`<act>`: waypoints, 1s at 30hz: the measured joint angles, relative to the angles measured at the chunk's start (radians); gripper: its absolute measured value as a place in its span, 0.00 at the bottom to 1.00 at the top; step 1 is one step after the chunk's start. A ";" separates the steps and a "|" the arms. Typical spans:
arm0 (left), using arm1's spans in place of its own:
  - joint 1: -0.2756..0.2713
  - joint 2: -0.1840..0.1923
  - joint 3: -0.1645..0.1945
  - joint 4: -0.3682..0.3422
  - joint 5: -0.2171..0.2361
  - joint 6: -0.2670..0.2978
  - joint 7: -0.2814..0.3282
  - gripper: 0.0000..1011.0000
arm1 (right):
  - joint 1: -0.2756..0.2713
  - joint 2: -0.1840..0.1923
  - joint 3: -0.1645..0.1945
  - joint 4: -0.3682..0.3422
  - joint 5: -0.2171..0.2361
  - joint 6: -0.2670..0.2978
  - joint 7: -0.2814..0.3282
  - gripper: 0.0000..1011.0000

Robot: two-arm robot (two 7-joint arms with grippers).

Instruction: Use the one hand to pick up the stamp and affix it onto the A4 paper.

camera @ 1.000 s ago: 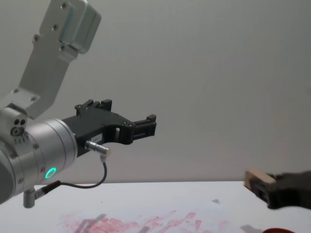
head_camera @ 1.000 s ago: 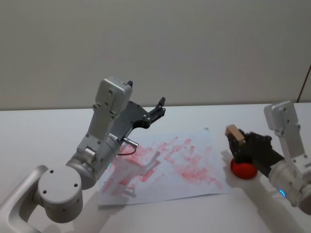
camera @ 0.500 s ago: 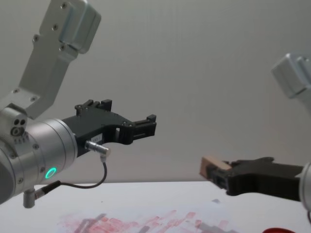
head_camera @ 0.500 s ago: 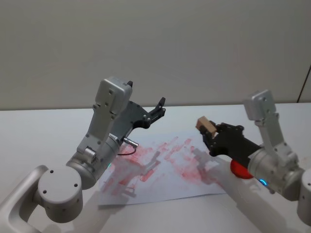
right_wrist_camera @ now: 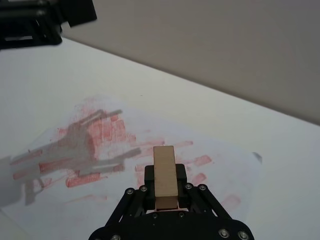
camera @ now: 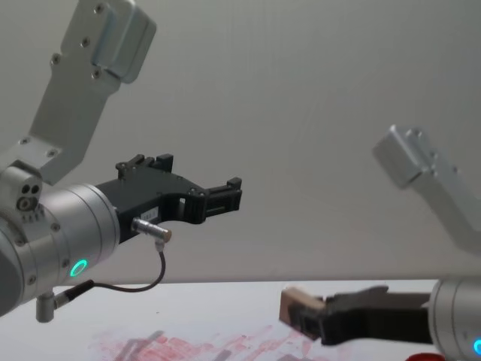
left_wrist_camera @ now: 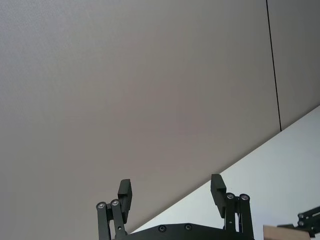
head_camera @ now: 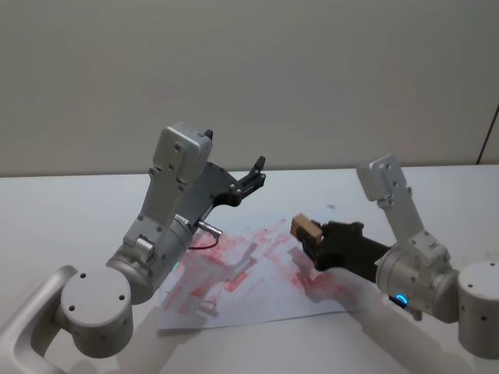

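The right gripper [head_camera: 312,240] hung above the A4 paper [head_camera: 257,284], its jaws closed tight on the stamp [right_wrist_camera: 165,171]. The left gripper [left_wrist_camera: 171,192] stood raised at the left, jaws apart, holding nothing.

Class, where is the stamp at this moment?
Head view: the stamp sits clamped in the right gripper, over the paper's right half; the left gripper hangs raised at left.

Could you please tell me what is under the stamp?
The A4 paper, with red prints. The right gripper holds the stamp over it; stamp and fingers hide the spot beneath. Left gripper hangs raised.
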 joint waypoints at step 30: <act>0.000 0.000 0.000 0.000 0.000 0.000 0.000 0.99 | 0.011 -0.012 -0.028 0.059 -0.037 0.096 -0.001 0.21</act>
